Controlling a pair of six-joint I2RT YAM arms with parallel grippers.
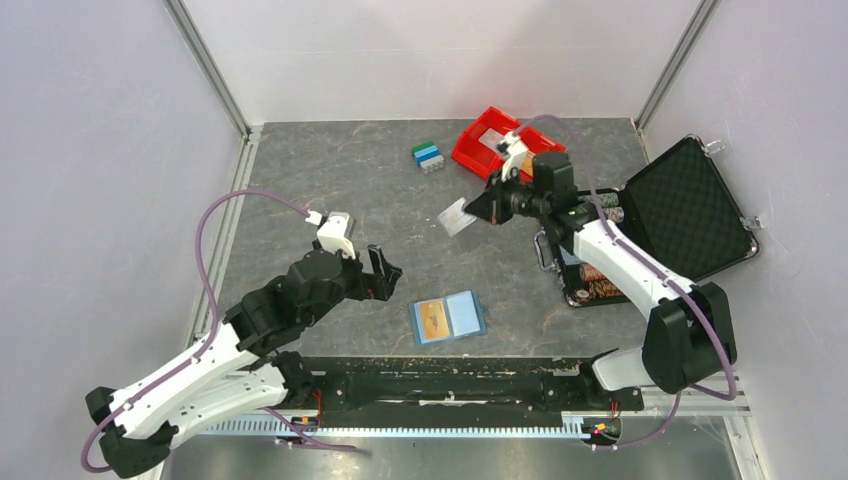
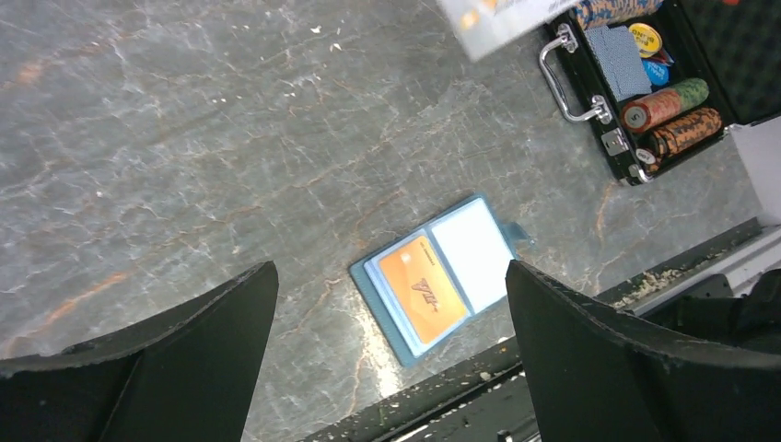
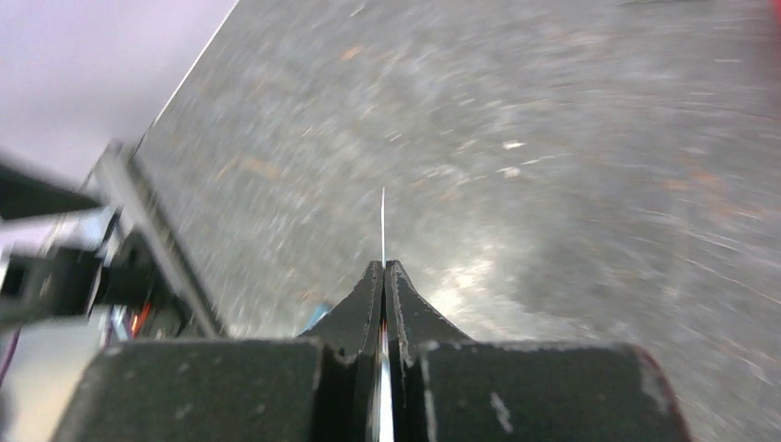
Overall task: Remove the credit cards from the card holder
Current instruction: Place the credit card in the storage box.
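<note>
Pinches whitish card (image 1: 458,217) edgewise in closed right fingers (image 3: 364,308); holds left fingers (image 2: 184,359) wide, empty. May drop it twelve o'clock of card holder (image 2: 388,318): grip too thin.

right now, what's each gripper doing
Left gripper: open, holding nothing.
Right gripper: shut on the thin whitish-grey plastic card.

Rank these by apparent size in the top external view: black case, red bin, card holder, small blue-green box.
1. black case
2. red bin, partly hidden, so only narrowly ahead
3. card holder
4. blue-green box
</note>
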